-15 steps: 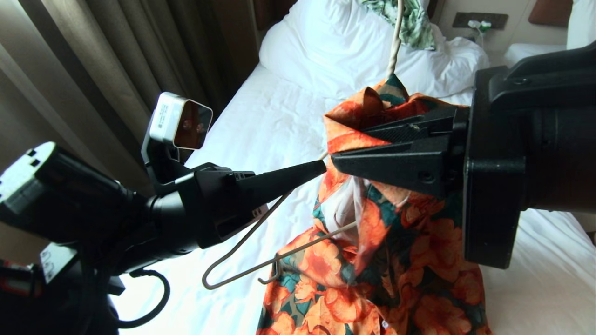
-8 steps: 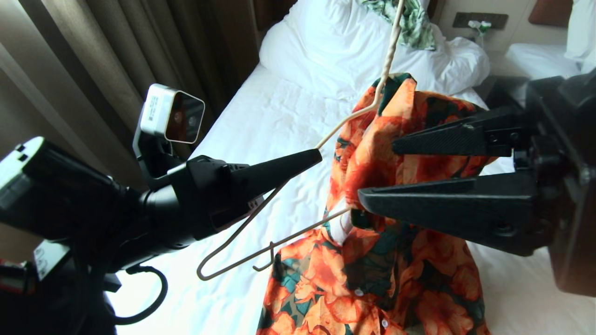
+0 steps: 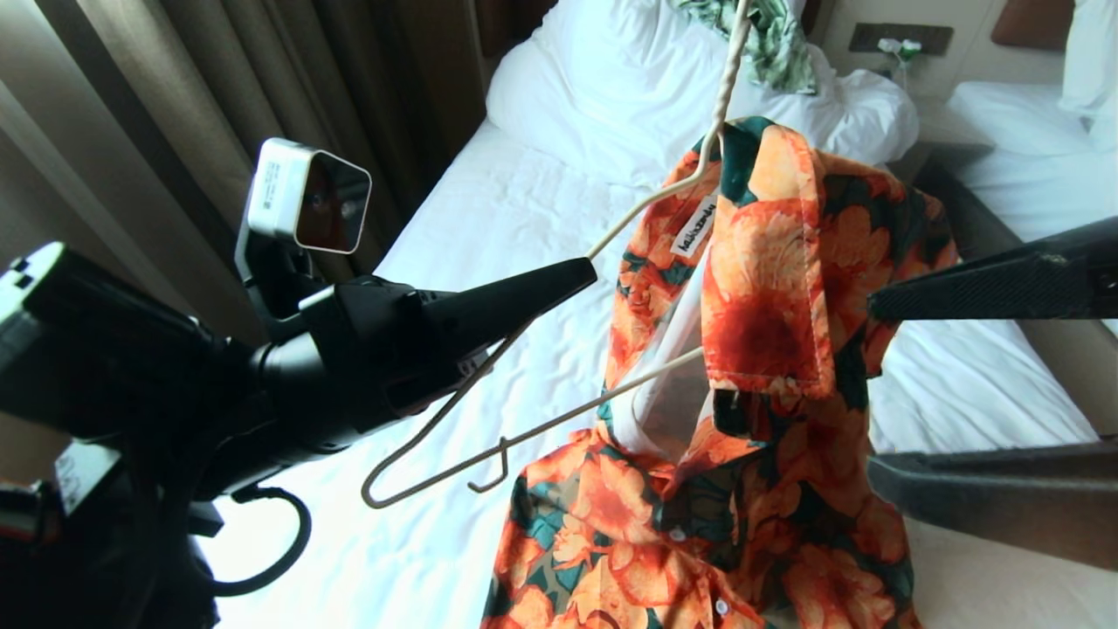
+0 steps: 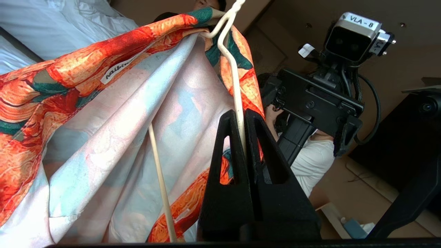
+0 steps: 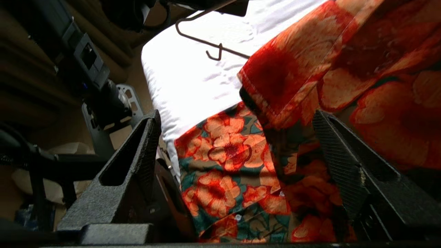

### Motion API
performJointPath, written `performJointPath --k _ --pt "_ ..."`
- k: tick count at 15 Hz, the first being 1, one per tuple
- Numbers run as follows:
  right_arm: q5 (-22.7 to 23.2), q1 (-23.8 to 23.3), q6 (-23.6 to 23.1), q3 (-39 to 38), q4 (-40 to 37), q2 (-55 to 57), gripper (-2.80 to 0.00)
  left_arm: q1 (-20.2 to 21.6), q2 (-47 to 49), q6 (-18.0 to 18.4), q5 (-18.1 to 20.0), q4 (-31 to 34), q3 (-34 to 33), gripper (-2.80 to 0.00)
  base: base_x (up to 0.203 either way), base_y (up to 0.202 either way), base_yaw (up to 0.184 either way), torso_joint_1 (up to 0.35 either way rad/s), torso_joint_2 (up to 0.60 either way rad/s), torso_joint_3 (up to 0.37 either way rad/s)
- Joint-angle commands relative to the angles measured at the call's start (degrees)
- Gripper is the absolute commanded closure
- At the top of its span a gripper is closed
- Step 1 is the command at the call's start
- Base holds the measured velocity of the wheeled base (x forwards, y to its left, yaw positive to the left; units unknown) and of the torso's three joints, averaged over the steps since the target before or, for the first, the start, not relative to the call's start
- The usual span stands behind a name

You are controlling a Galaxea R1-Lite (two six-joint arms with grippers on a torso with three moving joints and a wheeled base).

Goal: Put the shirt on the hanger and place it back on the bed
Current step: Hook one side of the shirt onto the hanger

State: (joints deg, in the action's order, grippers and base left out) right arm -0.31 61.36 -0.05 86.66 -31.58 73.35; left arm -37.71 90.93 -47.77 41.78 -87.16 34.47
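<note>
Released a second ago, the shirt (image 3: 751, 367) now drapes from the hanger (image 3: 559, 411) above the bed (image 3: 489, 253). At nine o'clock the left gripper (image 3: 587, 271) pinches the hanger wire; at three o'clock the right gripper (image 3: 882, 389) has spread wide, empty.

brown curtains (image 3: 262, 96), leaf-patterned garment (image 3: 773, 44), wall socket (image 3: 900, 39), second bed (image 3: 1022, 122)

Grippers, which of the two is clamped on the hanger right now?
The left gripper, its fingers shut on the hanger wire. The right gripper stands open beside the shirt, holding nothing.
</note>
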Motion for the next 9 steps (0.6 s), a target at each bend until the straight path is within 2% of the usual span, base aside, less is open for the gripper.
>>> performJointPath --k 1,4,5,7,9 --pt "0.77 -0.01 -0.04 0.29 -1.82 -1.21 -2.80 0.09 -0.05 -0.30 0.23 -0.50 0.07 0.00 0.000 0.000 0.000 0.000 0.00 0.000" --pt "4.13 -0.12 -0.80 0.67 -8.78 -3.39 -2.80 0.26 0.03 -0.30 0.22 -0.50 -0.19 0.00 0.000 0.000 0.000 0.000 0.00 0.000" --pt "5.25 -0.36 -2.08 0.66 -11.23 -4.22 0.00 0.27 0.04 -0.30 0.23 -0.50 -0.37 0.00 0.000 0.000 0.000 0.000 0.00 0.000" --pt "5.64 -0.91 -3.00 1.24 -12.33 -4.71 0.00 0.50 -0.05 -0.30 0.15 -0.50 -0.55 0.00 0.000 0.000 0.000 0.000 0.00 0.000" --pt "5.77 -3.36 -2.94 4.88 -12.61 -4.50 0.00 0.70 -0.40 -0.30 0.15 -0.50 -0.64 0.00 0.000 0.000 0.000 0.000 0.00 0.000"
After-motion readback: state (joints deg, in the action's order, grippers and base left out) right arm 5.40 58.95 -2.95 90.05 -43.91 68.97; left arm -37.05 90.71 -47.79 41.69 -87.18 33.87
